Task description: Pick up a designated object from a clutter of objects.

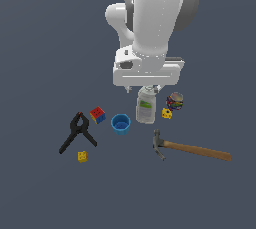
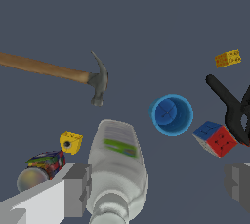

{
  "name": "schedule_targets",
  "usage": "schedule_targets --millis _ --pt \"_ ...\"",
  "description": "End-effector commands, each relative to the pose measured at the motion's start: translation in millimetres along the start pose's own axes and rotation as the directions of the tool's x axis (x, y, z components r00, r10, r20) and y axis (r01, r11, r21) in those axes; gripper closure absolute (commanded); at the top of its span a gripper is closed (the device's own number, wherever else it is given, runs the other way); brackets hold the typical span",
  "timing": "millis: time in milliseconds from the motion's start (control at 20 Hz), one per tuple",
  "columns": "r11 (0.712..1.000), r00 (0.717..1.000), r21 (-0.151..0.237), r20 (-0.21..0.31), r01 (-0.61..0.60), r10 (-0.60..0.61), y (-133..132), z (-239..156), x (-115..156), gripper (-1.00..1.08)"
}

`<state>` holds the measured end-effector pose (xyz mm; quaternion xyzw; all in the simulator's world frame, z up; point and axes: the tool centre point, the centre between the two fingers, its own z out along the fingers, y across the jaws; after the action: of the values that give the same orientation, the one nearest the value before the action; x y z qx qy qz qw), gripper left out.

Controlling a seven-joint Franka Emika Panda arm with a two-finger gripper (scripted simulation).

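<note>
Hanging spread open and empty, the gripper (image 2: 156, 189) is seen straddling the white bottle (image 1: 146, 105). The multicoloured can (image 1: 174, 101) lies at the bottle's three o'clock, a yellow block (image 1: 167, 114) touching it, partly hidden by one finger (image 2: 73, 191).

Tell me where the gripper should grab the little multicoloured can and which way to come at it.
Grip the multicoloured can across its round side wall, coming from above. It seems upright, metal end up, so the label band is the widest hold. Close the fingers away from the white bottle and yellow block crowding it.
</note>
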<state>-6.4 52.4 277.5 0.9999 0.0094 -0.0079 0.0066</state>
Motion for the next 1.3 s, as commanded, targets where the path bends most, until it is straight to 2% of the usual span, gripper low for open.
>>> schedule_targets --millis 0,300,700,950,1250 --pt "1.000 1.000 -0.005 -0.001 0.009 -0.009 -18 14 -3 -0.92" --pt "0.999 0.999 -0.014 -0.008 0.038 -0.038 -78 61 -23 -0.92" --pt "0.996 0.996 -0.009 -0.017 0.088 -0.089 -160 125 -74 -0.92" --pt "0.994 0.994 0.000 -0.018 0.111 -0.111 -191 150 -104 -0.92" --pt "0.992 0.992 0.009 -0.018 0.126 -0.126 -210 166 -126 -0.92"
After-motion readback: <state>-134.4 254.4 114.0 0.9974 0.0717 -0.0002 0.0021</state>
